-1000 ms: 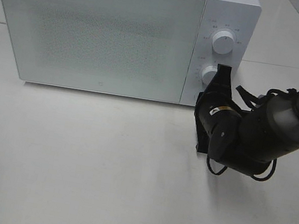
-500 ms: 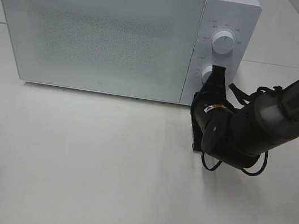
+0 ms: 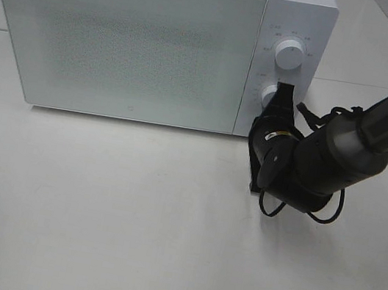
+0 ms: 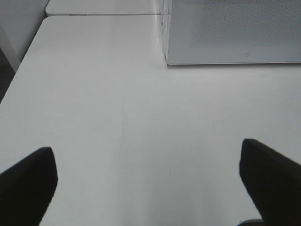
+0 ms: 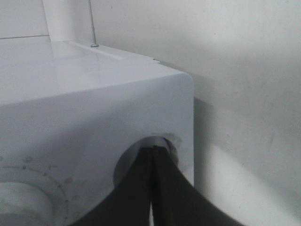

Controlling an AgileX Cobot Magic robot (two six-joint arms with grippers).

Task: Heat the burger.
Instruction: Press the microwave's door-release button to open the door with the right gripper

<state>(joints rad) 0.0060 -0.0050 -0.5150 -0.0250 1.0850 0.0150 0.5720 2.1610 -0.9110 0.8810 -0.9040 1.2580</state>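
White microwave [image 3: 121, 43], door shut, on pale table [image 3: 90, 232]

The tool [image 5: 154, 149] fills the near part of the view, its two dark fingers [image 5: 134, 188] pressed flat together with only a thin seam between them. Take the way it points as twelve o'clock. Straight ahead at twelve, its tips end right at a round knob [image 5: 170, 142] set in a shallow grey recess on the front of a white microwave [image 5: 94, 113], close to the rounded corner of the casing. Toward eight o'clock a second knob [image 5: 21, 205] shows in part, with faint tick marks arcing around it. At three o'clock lies the pale tabletop [image 5: 244, 84], shadowed just beside the microwave.
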